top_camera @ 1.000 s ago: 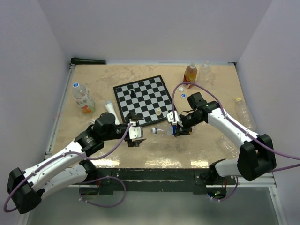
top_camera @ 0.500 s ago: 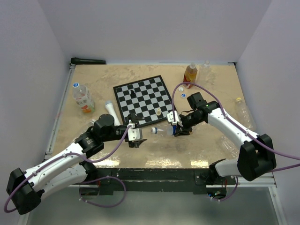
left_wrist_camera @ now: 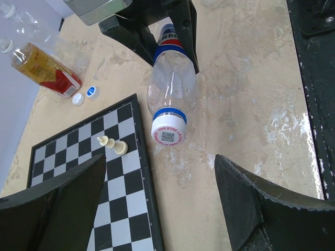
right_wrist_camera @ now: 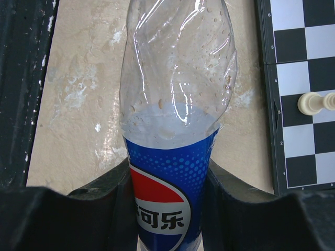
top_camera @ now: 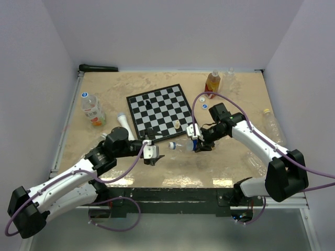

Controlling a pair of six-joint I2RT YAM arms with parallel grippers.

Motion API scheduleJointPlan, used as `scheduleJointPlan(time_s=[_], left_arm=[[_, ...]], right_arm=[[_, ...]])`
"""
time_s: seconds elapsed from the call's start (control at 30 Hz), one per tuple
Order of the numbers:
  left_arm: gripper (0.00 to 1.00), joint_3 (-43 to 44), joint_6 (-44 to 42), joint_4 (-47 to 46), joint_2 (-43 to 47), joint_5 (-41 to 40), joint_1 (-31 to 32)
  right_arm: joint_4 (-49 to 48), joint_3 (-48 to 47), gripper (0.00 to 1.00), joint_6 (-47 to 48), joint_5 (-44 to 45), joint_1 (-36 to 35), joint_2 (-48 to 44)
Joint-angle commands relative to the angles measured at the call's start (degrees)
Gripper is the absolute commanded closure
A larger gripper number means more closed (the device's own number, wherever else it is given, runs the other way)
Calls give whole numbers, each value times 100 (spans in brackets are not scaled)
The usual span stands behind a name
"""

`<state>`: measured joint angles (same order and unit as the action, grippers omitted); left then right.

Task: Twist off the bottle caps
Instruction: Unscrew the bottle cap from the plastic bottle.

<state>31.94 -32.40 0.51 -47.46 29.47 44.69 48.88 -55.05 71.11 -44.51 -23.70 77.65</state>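
Observation:
A clear Pepsi bottle (top_camera: 183, 145) with a blue label lies sideways just off the chessboard's near edge. My right gripper (top_camera: 197, 143) is shut on its labelled body (right_wrist_camera: 175, 172), with a finger (right_wrist_camera: 99, 209) pressed on each side. Its white bottle cap (left_wrist_camera: 168, 132), on the neck above a blue ring, points at my left gripper (top_camera: 152, 152). That gripper (left_wrist_camera: 162, 201) is open, its fingers (left_wrist_camera: 251, 204) spread wide and a short way short of the cap, touching nothing. Two loose bottle caps, one white (left_wrist_camera: 77, 99) and one blue (left_wrist_camera: 91, 91), lie on the table near the back right.
The chessboard (top_camera: 159, 110) carries a cream piece (top_camera: 178, 124) near the held bottle and a black piece (top_camera: 148, 103). Other bottles: blue-capped one (top_camera: 92, 110) at left, white one (top_camera: 123, 123) lying by the board, orange one (top_camera: 211, 83) at back, clear one (top_camera: 273, 127) at right.
My left gripper has shifted slightly near the bottle's cap end, and its jaws have narrowed a little. The right gripper and the bottle have stayed put.

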Motion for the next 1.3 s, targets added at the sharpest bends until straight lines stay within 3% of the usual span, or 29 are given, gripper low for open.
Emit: scheduleJointPlan(time_s=[0.0,0.37,0.83,1.0,1.17,1.27], left_arm=[[13,154,-144,-209,-219,339,5],[28,383,260,-771,-984,515,31],[47,418,612,-1071,-1283,753,67],[64,453,717,-1062,-1318,762,84],[100,567,1497,-1176,-1318,621,84],[100,699,2157,-975,-1318,403,84]], right_arm=[[51,-120,100,8,-93,-29,31],[60,-120,100,17,-84,-47,14],[69,-120,100,17,-75,-55,31],[69,-129,100,8,-75,-55,31],[60,-129,100,17,-58,-55,31],[69,-129,100,-1,-58,-55,49]])
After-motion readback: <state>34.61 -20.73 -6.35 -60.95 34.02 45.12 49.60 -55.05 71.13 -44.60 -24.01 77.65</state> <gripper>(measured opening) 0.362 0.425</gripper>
